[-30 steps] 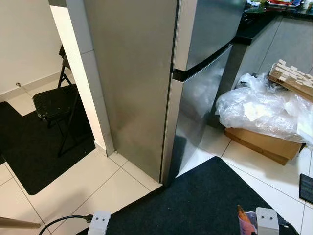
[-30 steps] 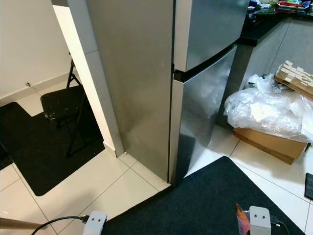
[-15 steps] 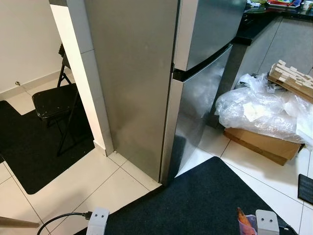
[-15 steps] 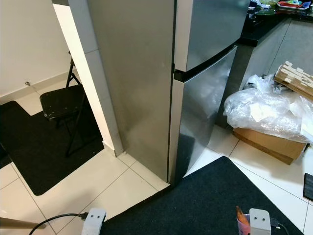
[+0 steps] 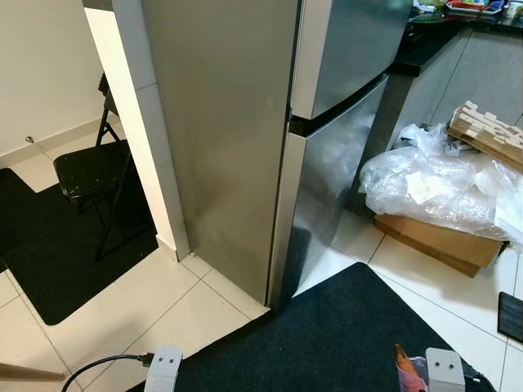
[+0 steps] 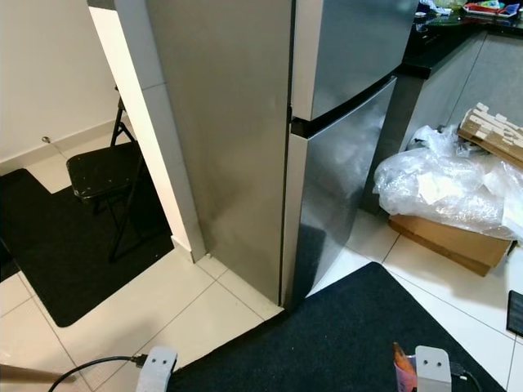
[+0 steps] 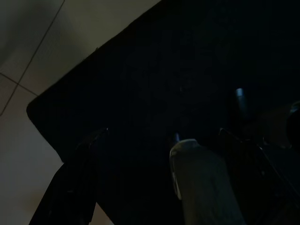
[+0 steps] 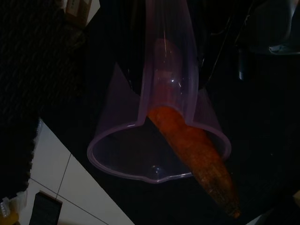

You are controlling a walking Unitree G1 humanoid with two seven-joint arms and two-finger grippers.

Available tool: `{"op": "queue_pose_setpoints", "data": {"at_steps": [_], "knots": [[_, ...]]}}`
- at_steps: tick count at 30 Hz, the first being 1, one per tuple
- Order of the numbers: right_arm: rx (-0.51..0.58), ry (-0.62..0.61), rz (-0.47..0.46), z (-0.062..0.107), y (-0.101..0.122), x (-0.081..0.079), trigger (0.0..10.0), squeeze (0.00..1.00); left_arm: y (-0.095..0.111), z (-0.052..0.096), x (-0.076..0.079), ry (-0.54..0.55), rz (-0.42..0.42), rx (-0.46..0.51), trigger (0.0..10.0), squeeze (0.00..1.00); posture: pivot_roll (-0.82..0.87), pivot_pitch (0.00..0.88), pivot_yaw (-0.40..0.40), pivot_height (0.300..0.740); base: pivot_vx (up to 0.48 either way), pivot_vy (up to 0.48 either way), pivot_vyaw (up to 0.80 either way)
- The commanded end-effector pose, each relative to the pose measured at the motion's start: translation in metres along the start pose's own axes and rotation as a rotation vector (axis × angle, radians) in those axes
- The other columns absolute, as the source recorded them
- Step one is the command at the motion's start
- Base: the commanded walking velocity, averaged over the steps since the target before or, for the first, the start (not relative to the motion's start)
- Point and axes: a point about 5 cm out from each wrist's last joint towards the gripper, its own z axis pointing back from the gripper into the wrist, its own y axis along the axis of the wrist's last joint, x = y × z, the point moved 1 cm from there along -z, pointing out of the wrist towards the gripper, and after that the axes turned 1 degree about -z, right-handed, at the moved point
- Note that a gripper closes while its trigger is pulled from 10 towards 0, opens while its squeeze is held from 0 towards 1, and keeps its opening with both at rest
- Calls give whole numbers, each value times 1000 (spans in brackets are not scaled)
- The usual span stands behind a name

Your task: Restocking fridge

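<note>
Robot's facing the corner of a tall steel fridge [image 5: 245, 139], both doors shut, upper door [image 5: 351, 45] above the lower one [image 5: 327, 188]. Black mat [image 5: 343, 335] runs from the fridge's foot toward the robot, pale tile floor [image 5: 122, 314] to the left.

Right gripper [image 8: 164, 70] sits low by the robot's right side, over the mat. It's got a clear purple tub [image 8: 159, 140] w/ a carrot [image 8: 192, 150] sticking out past the rim; fingers are mostly lost in the dark behind the plastic, so can't tell how wide they stand. From the head cam the carrot tip just pokes up beside the wrist.

Left gripper [image 7: 136, 150] hangs idle over the mat edge, fingers [image 7: 77, 159] apart, nothing between them (very dark view).

Right of the fridge: heap of clear plastic wrap [image 5: 433, 184] on a cardboard box [image 5: 433, 241]. Left: black folding chair [image 5: 90, 171] behind a white pillar [image 5: 139, 122].
</note>
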Motion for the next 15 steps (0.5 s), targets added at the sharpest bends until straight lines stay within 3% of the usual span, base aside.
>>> {"op": "queue_pose_setpoints", "data": {"at_steps": [1,15], "knots": [[6,-2,-8,-1,3,-2,10000,0,-1,0,0,-5,-8,-7,10000,0,61,0,0,740,349,0,0],[11,-3,-5,-2,5,0,10000,0,-3,0,3,-11,-12,-12,10000,0,61,0,-4,740,343,0,0]]}}
